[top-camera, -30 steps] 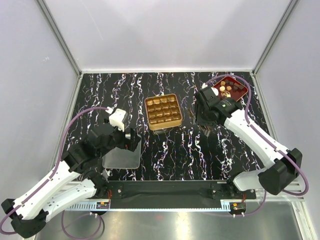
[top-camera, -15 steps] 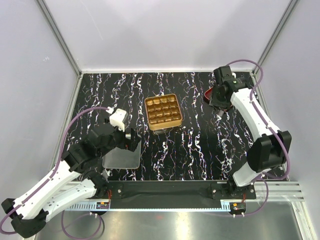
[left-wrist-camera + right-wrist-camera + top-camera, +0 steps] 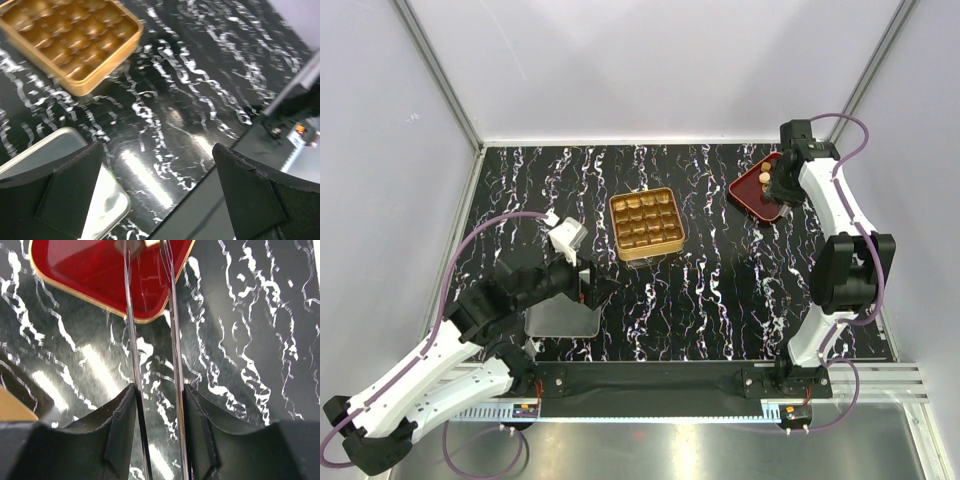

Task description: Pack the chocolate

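The chocolate (image 3: 766, 177) lay as a small cluster of brown and tan pieces in the dark red tray (image 3: 748, 196), at the far right corner of the black marbled table (image 3: 720, 290). My right gripper (image 3: 155, 390) hung over that tray, its jaws pressed onto a pair of thin metal tweezers (image 3: 132, 340). The two blades ran forward side by side with a narrow gap between them and reached over the tray's near rim. Their tips ran out of the top of my wrist view, beside a dark piece and a pale one, so I could not tell whether they nipped anything.

The gold tin (image 3: 646, 223) with its grid of cells sat near the middle of the table, well apart from the tray. My left gripper (image 3: 160, 195) hovered on the near side of the tin with its jaws spread wide and nothing between them, just beside the corner of a flat silver tray (image 3: 560, 320).
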